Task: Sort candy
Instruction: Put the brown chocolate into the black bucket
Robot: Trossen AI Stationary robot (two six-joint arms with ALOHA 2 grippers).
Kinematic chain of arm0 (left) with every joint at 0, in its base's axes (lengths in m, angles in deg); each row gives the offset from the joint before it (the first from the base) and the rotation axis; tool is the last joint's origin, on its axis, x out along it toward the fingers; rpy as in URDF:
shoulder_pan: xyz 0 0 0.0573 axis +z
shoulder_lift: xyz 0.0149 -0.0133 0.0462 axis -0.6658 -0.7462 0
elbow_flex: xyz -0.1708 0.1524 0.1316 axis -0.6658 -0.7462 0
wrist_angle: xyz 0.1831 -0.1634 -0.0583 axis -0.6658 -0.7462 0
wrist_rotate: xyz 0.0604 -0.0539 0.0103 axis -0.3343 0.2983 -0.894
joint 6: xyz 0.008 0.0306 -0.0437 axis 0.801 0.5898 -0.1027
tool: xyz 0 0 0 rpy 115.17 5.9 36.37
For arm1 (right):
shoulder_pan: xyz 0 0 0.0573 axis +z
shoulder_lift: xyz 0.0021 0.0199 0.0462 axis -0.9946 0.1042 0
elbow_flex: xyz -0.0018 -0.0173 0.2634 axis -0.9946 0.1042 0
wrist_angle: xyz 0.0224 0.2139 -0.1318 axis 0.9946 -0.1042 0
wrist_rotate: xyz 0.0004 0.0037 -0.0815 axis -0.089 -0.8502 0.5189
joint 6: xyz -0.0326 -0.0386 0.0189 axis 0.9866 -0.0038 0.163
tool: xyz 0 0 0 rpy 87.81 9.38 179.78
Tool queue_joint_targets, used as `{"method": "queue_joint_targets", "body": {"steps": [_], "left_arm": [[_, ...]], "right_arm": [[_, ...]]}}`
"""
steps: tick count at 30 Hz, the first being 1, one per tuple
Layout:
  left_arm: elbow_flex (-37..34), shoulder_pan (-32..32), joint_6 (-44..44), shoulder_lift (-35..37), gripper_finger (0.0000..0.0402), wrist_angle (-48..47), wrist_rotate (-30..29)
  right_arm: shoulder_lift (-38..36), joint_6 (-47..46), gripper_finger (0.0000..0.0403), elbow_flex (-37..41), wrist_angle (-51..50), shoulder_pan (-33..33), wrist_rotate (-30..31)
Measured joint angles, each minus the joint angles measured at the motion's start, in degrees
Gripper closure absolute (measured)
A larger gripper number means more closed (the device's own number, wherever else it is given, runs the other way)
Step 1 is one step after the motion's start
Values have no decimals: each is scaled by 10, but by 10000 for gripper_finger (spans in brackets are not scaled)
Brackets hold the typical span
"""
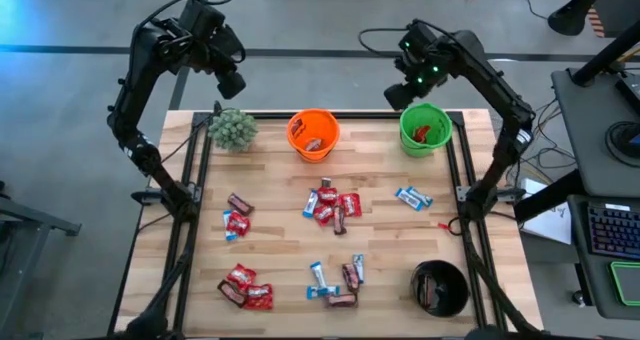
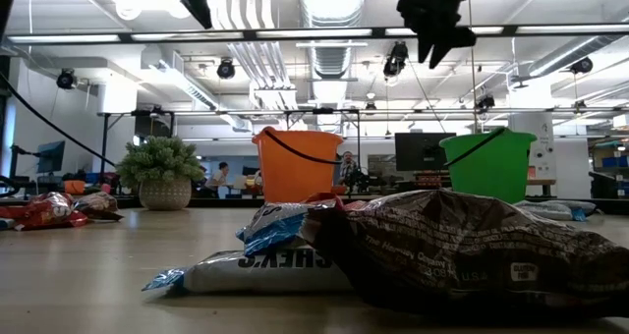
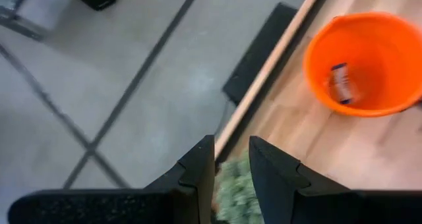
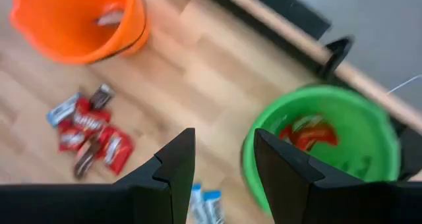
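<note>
A: Right gripper (image 4: 224, 168) fingers are parted and empty, held high beside the green bucket (image 1: 425, 128).

B: Noted. Left gripper (image 3: 231, 161) is slightly parted, empty, above the plant (image 1: 232, 128). Candy (image 1: 331, 205) is scattered table-inward of the green bucket; right arm judged nearer.

I note green bucket (image 4: 343, 141) blurred, far rim fully in view, red candy (image 4: 306, 133) inside unreadable. Black bucket (image 1: 441, 287) contents too dark for me to identify. Plant (image 3: 234, 194) half hidden behind left gripper (image 3: 231, 159) fingers.
</note>
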Motion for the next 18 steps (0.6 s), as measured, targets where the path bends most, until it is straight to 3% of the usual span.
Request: {"method": "queue_joint_targets", "body": {"steps": [4, 18], "left_arm": [[0, 0, -11, 0, 324, 0, 43], [0, -2, -16, 1, 324, 0, 63]], "right_arm": [[-44, -15, 257, 69, -1, 1, -17], [-161, -25, 257, 236, 0, 49, -49]]}}
